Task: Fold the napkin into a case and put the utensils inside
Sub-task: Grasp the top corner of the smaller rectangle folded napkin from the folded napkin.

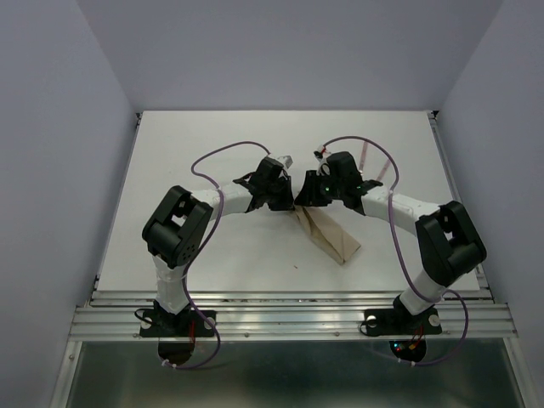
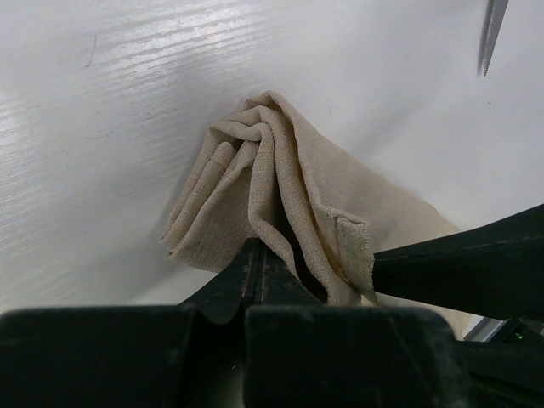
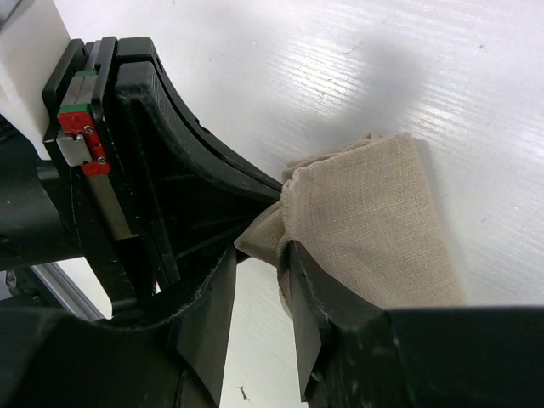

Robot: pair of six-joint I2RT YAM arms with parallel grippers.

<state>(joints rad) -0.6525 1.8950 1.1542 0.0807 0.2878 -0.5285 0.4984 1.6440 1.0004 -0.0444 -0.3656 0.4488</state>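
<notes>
The tan napkin (image 1: pixel 331 236) lies folded into a narrow strip at the table's centre, its upper end bunched and lifted (image 2: pixel 280 178). My left gripper (image 2: pixel 257 246) is shut on that bunched end, and folds spread away from its tips. My right gripper (image 3: pixel 262 255) stands open right beside it. A corner of the napkin (image 3: pixel 374 212) drapes over its right finger (image 3: pixel 327 293), with bare table showing through the gap. Both grippers meet above the cloth's upper end (image 1: pixel 296 200). Two pinkish-handled utensils (image 1: pixel 364 156) (image 1: pixel 384 170) lie behind the right arm. A serrated knife tip (image 2: pixel 490 34) shows in the left wrist view.
White table (image 1: pixel 212 255) with a metal rail (image 1: pixel 289 316) along its near edge and grey walls on three sides. Purple cables (image 1: pixel 229 153) arc over both arms. The left gripper's black body (image 3: pixel 127 153) fills the left of the right wrist view.
</notes>
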